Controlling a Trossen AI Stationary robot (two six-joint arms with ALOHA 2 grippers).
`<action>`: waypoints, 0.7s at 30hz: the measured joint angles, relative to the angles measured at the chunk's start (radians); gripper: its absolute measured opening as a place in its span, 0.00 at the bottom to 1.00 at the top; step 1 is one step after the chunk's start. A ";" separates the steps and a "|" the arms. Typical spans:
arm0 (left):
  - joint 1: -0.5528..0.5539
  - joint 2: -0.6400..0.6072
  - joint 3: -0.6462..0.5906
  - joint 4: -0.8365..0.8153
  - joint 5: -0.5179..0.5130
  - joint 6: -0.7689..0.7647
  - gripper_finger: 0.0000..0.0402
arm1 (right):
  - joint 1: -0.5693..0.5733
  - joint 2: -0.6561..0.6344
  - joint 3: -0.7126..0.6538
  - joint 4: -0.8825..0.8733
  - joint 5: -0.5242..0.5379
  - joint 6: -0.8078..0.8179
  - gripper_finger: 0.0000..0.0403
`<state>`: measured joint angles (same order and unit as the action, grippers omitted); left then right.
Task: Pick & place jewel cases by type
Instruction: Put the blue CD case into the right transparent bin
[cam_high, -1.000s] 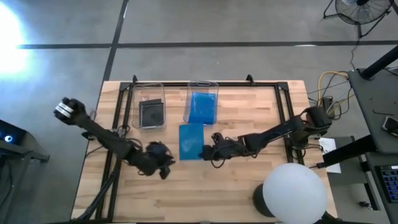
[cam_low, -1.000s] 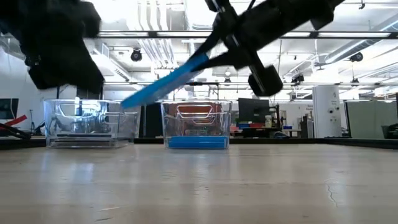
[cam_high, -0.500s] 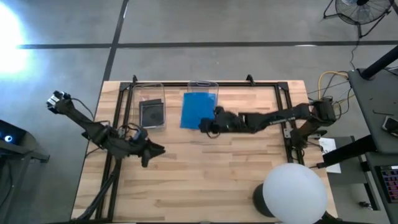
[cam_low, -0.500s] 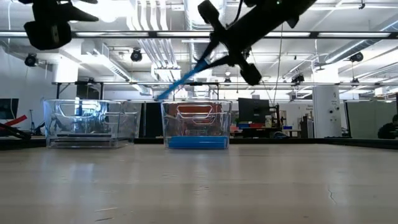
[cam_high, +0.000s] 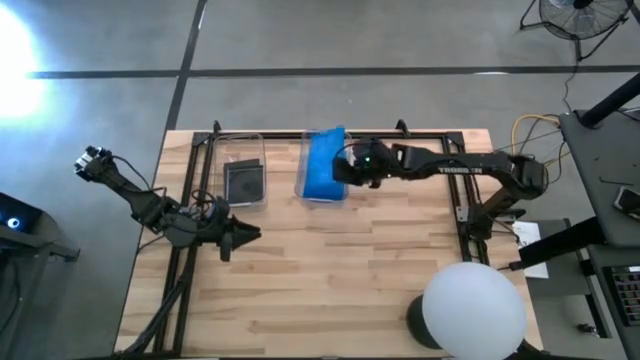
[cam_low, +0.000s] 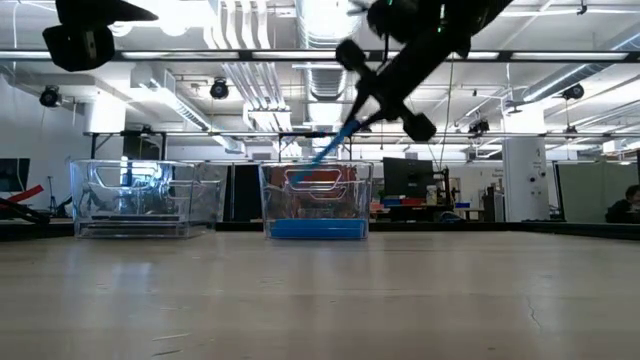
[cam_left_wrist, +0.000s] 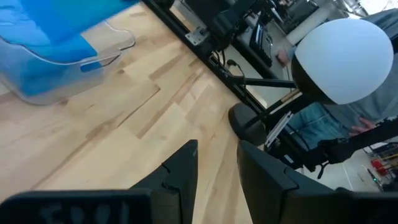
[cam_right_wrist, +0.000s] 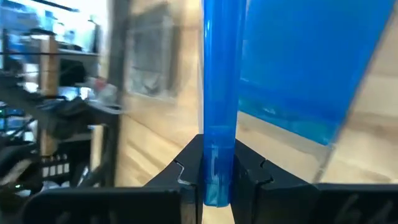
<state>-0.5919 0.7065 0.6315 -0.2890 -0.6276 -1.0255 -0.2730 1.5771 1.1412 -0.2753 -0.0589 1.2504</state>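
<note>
While the right gripper (cam_high: 349, 166) clamps a blue jewel case (cam_high: 325, 163) above the bin's rim (cam_high: 327, 133) — bare tabletop (cam_high: 350, 280) nearby.

Two clear plastic bins (cam_high: 243, 150) side by side on a wooden table (cam_high: 330, 290), white round lamp (cam_high: 473, 310), floor fan (cam_high: 575, 15)

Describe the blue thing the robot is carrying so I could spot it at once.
On the wooden table, two clear bins stand at the far edge. Over the right bin, the right gripper holds a thin bright blue jewel case by its edge, tilted in the air; the other blue cases lie flat inside.
</note>
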 joint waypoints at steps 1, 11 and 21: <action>0.000 0.001 0.000 0.000 -0.002 -0.002 0.23 | -0.010 0.011 -0.010 0.002 -0.017 0.008 0.09; 0.001 0.001 0.001 0.081 -0.053 -0.002 0.23 | -0.047 0.121 -0.055 0.186 -0.073 0.054 0.10; 0.001 0.007 0.001 0.082 -0.035 -0.076 0.23 | -0.033 0.182 -0.043 0.181 -0.039 0.090 0.32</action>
<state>-0.5914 0.7131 0.6323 -0.2075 -0.6630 -1.1018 -0.3060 1.7588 1.0982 -0.0941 -0.0984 1.3401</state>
